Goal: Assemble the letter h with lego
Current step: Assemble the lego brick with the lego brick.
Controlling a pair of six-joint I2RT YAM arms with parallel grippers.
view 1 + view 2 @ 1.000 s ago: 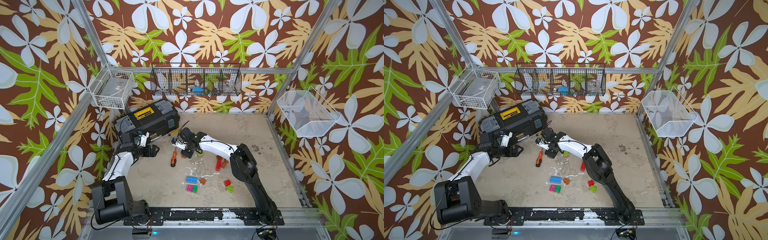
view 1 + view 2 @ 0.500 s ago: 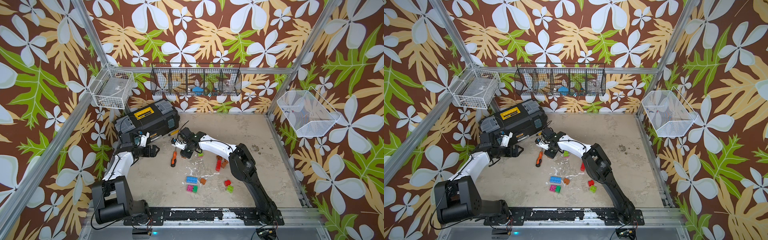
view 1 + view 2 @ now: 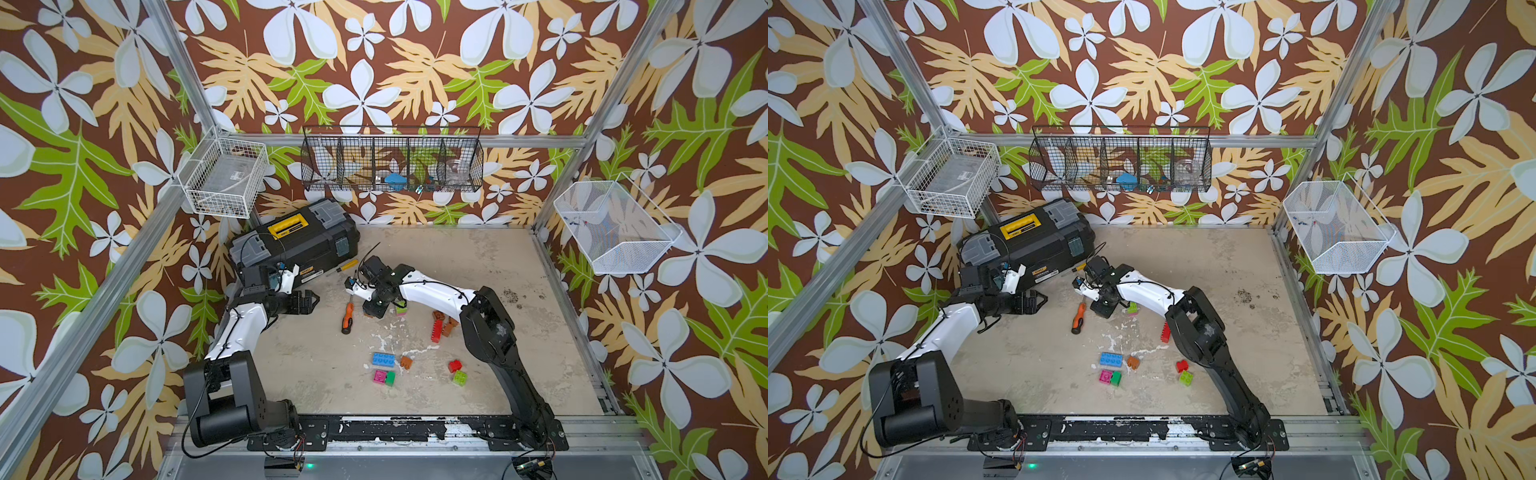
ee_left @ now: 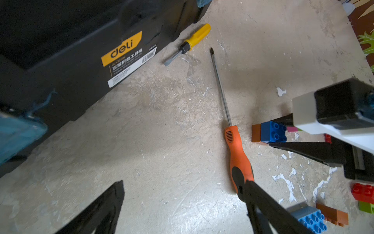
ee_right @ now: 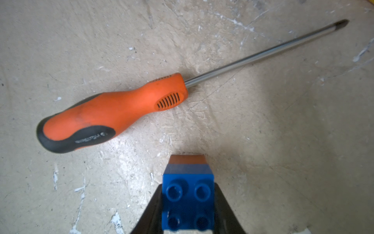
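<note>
Top views, right arm (image 3: 432,291): stretched over the worktop (image 3: 478,253). Its right fingers (image 3: 372,308) point down just beside the orange screwdriver (image 3: 347,318). A green-and-pink piece separate from the held brick cluster (image 3: 401,309) shows past them.
Top views, left arm (image 3: 955,320): the left fingers (image 3: 1030,304) hang spread wide in front of the toolbox (image 3: 1034,245), empty. They are probably held aside to leave the other arm room.
Top views, front edge: a long blue brick (image 3: 384,359), a pink cube (image 3: 379,376) touching a green cube (image 3: 390,378), and a red cube (image 3: 455,365) lie loose. A red strip (image 3: 435,331) sits by the right arm's elbow. All are well apart from the cluster, so the letter looks only part-built.
Left wrist view: the left fingers stand apart over bare worktop, one crossing the orange screwdriver's handle end in the picture. Beyond, the right fingers are clamped on a blue cube (image 4: 273,132) with a brown brick (image 4: 256,135) on its end and pink behind. A yellow screwdriver (image 4: 192,40) lies just beside the toolbox.
Right wrist view: the right fingers press two opposite sides of the blue cube, its studded face toward the camera and the brown brick beyond. Gripping the sides leaves the studs free for joining.
Contact: whether the cluster rests on the worktop or hangs just above it cannot be told.
Risk: the orange screwdriver lies near, and a low sweep could nudge it.
</note>
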